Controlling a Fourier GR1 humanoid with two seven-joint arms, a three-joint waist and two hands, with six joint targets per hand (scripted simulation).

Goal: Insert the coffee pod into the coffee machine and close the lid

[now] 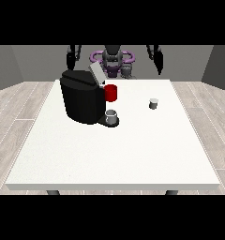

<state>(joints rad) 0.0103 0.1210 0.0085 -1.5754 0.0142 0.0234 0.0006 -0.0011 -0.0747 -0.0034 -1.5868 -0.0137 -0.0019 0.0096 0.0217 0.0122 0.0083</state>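
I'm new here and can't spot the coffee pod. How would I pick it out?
Start at the big black coffee machine on the white table. Look toward the view's right: the coffee pod stands alone there, small and pale grey, unlike the cup under the machine.

Dark grey-and-black humanoid torso (112, 60). Purple ring-shaped fittings (127, 56) either side. Two slim black arms, each ending in a black hand (158, 65), the other (71, 58). Small grey cylindrical part at waist.

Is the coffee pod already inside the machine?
No, the pod sits on the table, apart from the machine, whose lid is up.
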